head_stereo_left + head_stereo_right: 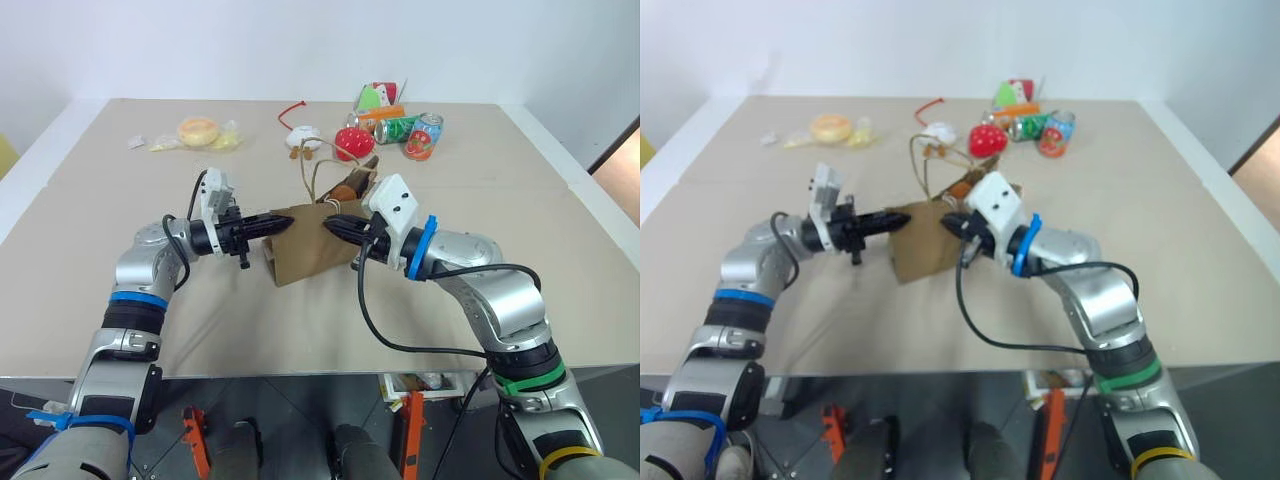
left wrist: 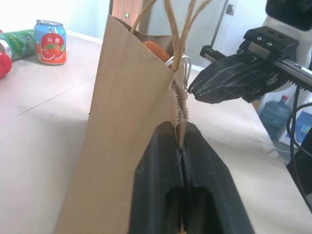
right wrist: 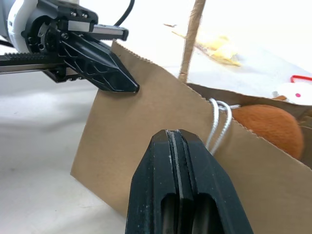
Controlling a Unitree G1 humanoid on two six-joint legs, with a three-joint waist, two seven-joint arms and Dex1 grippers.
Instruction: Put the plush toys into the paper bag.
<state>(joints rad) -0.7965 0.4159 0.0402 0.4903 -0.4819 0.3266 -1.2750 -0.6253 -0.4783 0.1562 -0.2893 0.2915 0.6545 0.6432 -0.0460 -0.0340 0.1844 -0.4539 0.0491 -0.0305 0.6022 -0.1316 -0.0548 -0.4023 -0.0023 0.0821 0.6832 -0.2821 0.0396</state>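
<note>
Only the left pincer clenches the paper bag [image 1: 305, 252] rim, the right is shut in front of the bag's side: left pincer [image 1: 283, 224] opposite right pincer [image 1: 331, 226], brown plush toy [image 3: 265, 126] inside between them.

Both arms are shiny silver metal with round joints. The left arm [image 1: 140, 275], at the left of the frame, has blue bands. The right arm [image 1: 500, 300], at the right of the frame, has a blue ring, a green band and a yellow band. Black cables loop along both. Each wrist carries a white camera box [image 1: 397, 203]. The fingers [image 2: 161, 195] are thick, black and pointed.
</note>
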